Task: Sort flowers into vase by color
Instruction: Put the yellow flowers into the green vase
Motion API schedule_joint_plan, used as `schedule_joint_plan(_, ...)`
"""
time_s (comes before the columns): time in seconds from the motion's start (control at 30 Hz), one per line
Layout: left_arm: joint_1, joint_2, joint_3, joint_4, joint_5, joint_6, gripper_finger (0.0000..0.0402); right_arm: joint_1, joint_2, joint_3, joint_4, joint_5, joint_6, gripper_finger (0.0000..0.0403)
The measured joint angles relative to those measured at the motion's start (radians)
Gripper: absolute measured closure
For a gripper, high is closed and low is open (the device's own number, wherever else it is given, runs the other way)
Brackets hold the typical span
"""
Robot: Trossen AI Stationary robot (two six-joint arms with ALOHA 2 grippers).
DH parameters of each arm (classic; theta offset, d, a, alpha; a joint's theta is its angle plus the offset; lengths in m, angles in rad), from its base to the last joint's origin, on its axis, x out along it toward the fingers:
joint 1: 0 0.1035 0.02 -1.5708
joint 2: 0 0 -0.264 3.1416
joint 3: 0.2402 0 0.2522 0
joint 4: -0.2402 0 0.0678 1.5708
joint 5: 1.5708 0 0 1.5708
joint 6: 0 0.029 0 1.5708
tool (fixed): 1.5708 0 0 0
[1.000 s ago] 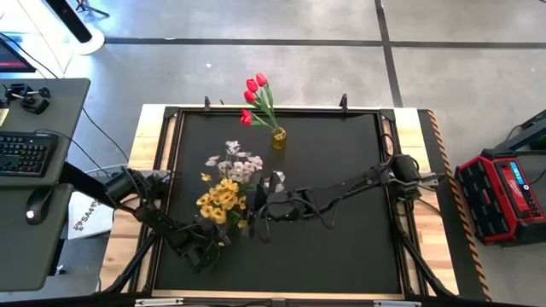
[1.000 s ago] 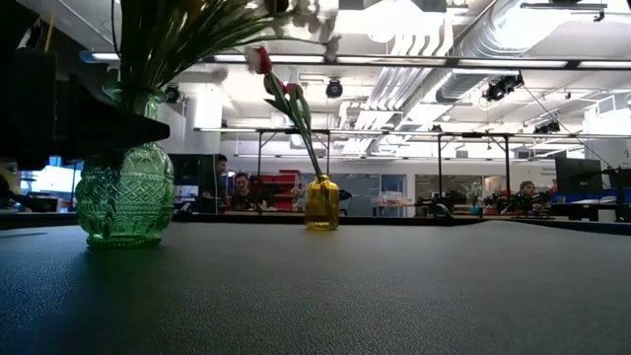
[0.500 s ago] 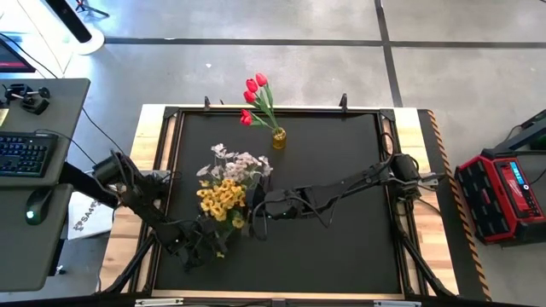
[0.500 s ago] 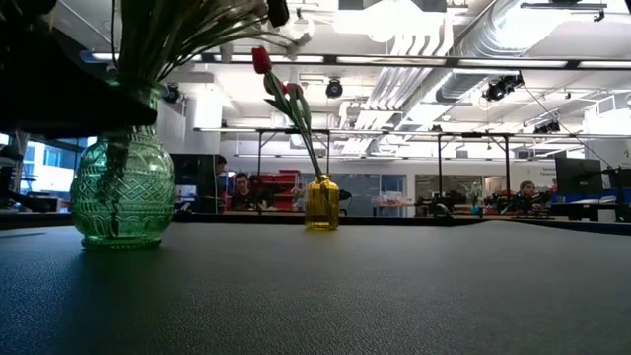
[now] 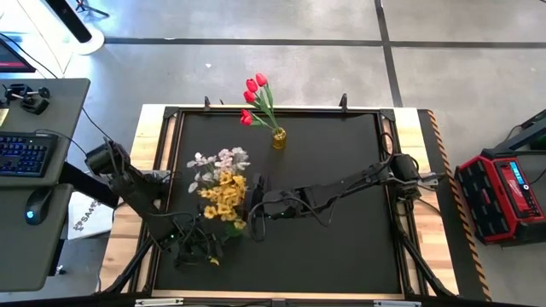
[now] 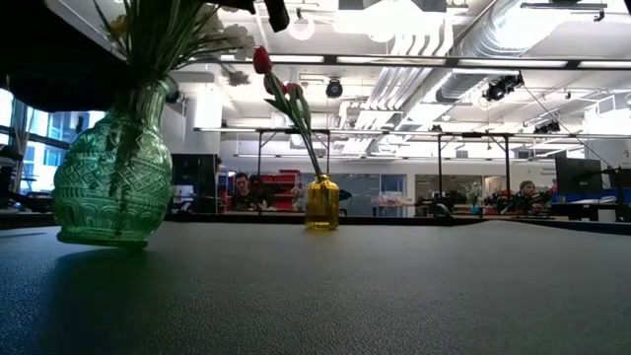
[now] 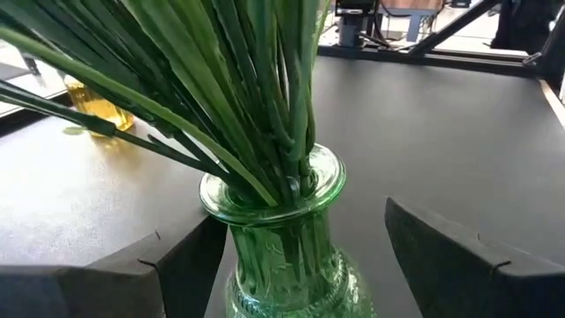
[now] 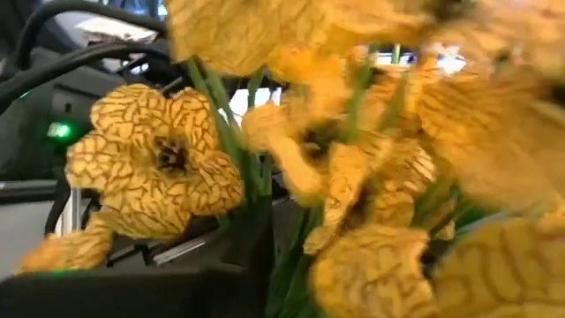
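Green glass vase (image 6: 102,177), left of the low view and leaning in it, not standing square: holding a mixed bunch of green stems, yellow blossoms (image 5: 223,194) and white blossoms (image 5: 217,159) at left of centre in the high view. Left gripper (image 7: 300,265) is straddling the vase neck, jaws spread wide on either side, touching nothing visible. Right gripper (image 5: 253,198) is sitting just right of the yellow blossoms, flowers crowding its camera; jaw state cannot be told. Yellow vase (image 5: 279,138), upper centre, is carrying the red tulips (image 5: 253,94). Risk: the leaning vase could topple if a stem drags.
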State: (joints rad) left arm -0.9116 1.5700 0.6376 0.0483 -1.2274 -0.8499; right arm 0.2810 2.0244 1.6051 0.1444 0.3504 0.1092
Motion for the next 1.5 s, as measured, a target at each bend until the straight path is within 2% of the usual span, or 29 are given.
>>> schedule_joint_plan(0.3, -0.009, 0.000, 0.001, 0.000, 0.007, -0.009, 0.0108, 0.001, 0.000, 0.056, -0.049, -0.053, -0.114, 0.0168)
schedule_joint_plan(0.47, -0.009, -0.001, 0.001, 0.001, 0.005, -0.010, 0.0108, 0.009, 0.000, 0.134, -0.158, -0.094, -0.110, 0.0137)
schedule_joint_plan(0.63, -0.009, -0.002, 0.001, 0.002, -0.010, -0.012, 0.0108, 0.040, -0.001, 0.201, -0.264, -0.080, -0.119, 0.0133)
schedule_joint_plan(0.87, -0.008, -0.002, 0.002, 0.002, -0.018, -0.012, 0.0108, 0.109, -0.003, 0.235, -0.248, 0.057, -0.218, 0.0133)
schedule_joint_plan(1.0, -0.007, -0.002, 0.002, 0.002, -0.026, -0.011, 0.0115, 0.121, -0.003, 0.235, -0.252, 0.085, -0.223, 0.0133)
schedule_joint_plan(1.33, -0.007, 0.001, -0.003, -0.013, -0.068, -0.015, 0.0190, 0.126, -0.012, 0.235, -0.235, 0.086, -0.198, 0.0133)
schedule_joint_plan(1.5, -0.005, 0.043, -0.003, -0.042, -0.096, -0.083, 0.0236, 0.126, -0.021, 0.235, -0.238, 0.087, -0.159, 0.0133)
